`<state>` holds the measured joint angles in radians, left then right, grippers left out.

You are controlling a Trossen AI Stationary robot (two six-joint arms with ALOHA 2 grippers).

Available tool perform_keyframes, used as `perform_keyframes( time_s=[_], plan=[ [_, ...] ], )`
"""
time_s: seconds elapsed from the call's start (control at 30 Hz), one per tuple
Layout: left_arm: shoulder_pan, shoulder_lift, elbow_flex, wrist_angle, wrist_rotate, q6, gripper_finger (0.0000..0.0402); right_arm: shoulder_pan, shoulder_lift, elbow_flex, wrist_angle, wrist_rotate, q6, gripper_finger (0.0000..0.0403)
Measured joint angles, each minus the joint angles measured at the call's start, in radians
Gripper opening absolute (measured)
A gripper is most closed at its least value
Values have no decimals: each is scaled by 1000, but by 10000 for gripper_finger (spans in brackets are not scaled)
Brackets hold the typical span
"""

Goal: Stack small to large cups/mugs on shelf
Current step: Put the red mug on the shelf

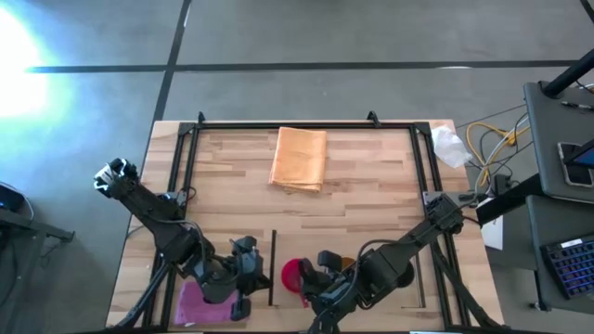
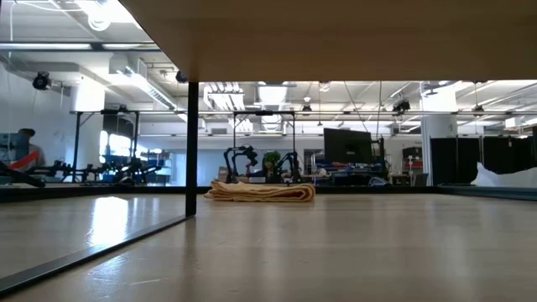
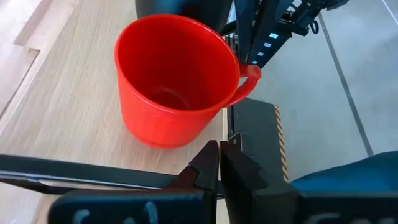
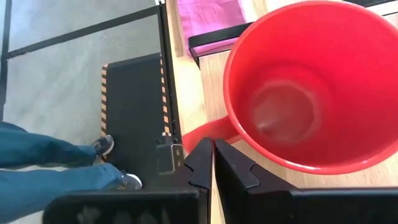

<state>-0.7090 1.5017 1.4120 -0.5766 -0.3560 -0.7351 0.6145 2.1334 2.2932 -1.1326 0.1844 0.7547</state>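
Red mug (image 1: 295,275): upright on the raised shelf at the near side, between both arms.
Left gripper (image 3: 219,163): jaws pressed together, empty.
Right gripper (image 4: 213,163): likewise — beside the handle.
Risk: closed jaws nudge the mug off the edge.

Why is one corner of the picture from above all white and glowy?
High view: strong glare whitens the floor at the upper left, off the table. Low view: the tabletop mirrors the bright ceiling lights. Right wrist view: the red mug sits so close it looks huge.
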Motion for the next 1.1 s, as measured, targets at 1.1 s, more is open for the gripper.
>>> perform_keyframes(
  time_s=[1.1],
  plan=[
    [11, 6, -16, 88, -31, 11, 0, -13, -59, 63, -16, 78, -4, 8]
  ],
)
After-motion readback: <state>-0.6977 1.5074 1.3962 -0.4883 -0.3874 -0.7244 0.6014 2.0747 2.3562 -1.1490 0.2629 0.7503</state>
